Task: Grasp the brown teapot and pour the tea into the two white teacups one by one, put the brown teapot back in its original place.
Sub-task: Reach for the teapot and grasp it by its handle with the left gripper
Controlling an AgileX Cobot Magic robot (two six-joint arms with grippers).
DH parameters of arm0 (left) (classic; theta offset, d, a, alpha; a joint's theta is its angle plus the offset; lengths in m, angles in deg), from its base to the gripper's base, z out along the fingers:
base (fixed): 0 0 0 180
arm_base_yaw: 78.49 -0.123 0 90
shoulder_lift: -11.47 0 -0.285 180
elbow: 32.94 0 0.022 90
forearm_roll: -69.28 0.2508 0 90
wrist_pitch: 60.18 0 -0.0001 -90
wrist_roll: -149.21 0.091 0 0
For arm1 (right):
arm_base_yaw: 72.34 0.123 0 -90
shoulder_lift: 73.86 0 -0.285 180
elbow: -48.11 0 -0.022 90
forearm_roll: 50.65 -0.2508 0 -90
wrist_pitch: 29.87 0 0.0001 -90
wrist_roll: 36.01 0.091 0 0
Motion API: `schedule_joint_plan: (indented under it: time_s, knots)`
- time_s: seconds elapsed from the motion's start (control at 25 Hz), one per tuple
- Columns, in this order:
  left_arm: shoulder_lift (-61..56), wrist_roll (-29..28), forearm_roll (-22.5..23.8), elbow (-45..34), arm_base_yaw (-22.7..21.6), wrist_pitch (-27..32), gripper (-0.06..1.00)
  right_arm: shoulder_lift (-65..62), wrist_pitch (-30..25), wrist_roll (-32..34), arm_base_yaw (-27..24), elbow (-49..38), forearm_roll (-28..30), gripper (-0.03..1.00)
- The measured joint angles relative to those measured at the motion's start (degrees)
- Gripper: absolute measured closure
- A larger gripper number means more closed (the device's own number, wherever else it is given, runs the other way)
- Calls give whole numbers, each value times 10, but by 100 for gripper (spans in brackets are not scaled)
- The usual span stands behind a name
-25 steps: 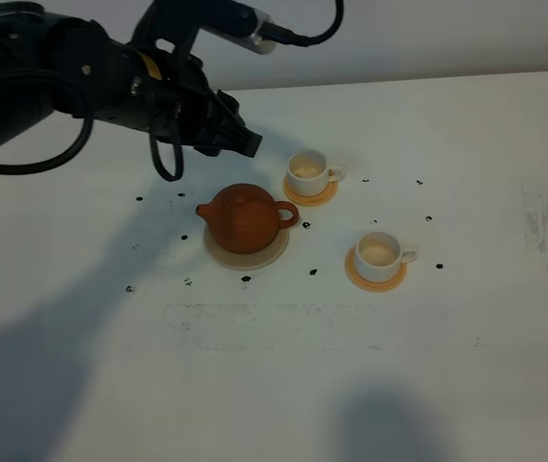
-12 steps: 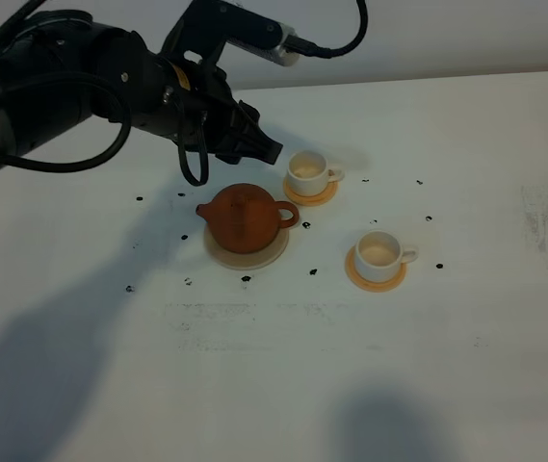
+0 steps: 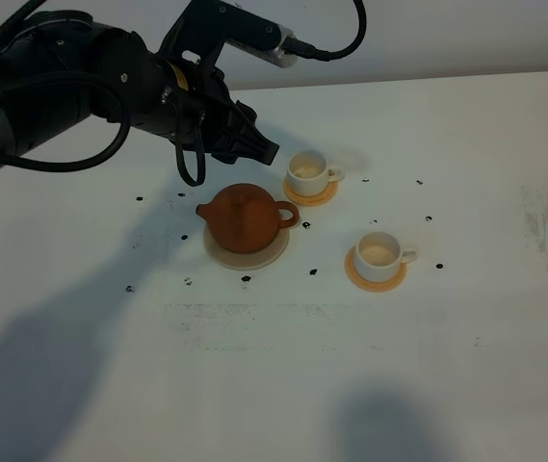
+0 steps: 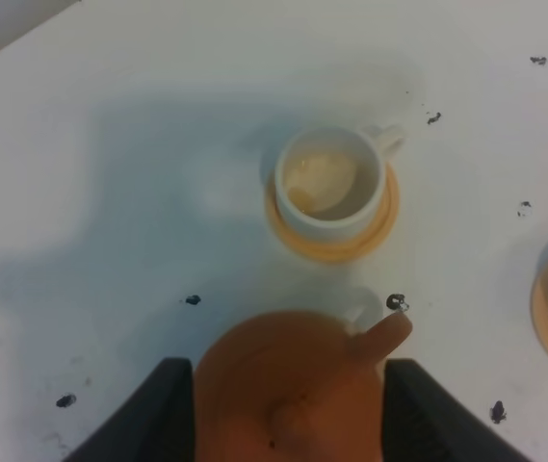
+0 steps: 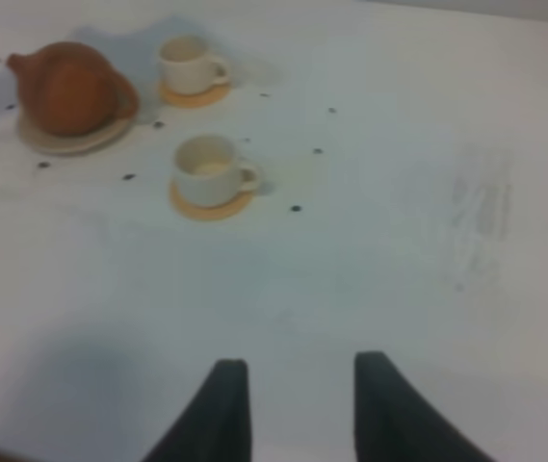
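Look at the teapot (image 3: 245, 219) first. It is round and fat, reddish brown, with a small knob on its lid, a short spout on the left of the high view and a loop handle on the side facing the cups. It sits upright on a flat beige coaster (image 3: 254, 262) that is wider than its bottom, on the white table (image 3: 466, 366). Your left gripper (image 3: 260, 149) hangs above and behind the teapot, near the far cup (image 3: 307, 171), and touches neither one. Its jaws are wide apart and hold nothing. The near cup (image 3: 379, 251) stands to the right of the teapot, well apart from it. Each cup is white, cream inside, and sits on its own orange coaster (image 3: 312, 199). The high view gives you the whole teapot, sharp and clear, but not your right gripper. The left wrist view shows only a blurry brown top of the teapot (image 4: 288, 385) between two dark fingers (image 4: 158, 419), and it looks straight down into the far cup (image 4: 329, 178). Only the right wrist view has the right gripper (image 5: 298, 366). Its fingers (image 5: 223, 404) stand a little apart with nothing between them, far from the teapot (image 5: 66, 87) and both cups.
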Motion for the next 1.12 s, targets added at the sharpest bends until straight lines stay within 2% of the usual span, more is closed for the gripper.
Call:
schedule_joint_plan:
  time_s: [0.24,0.8,1.12]
  knots:
    - [0,0,0,0,0,2,50,0,1,0,-50,0,-9,77]
    - [0,-2,-1,0,1,7,50,0,1,1,-53,0,-11,77]
    - [9,-2,-9,1,33,3,50,0,1,1,-53,0,-11,77]
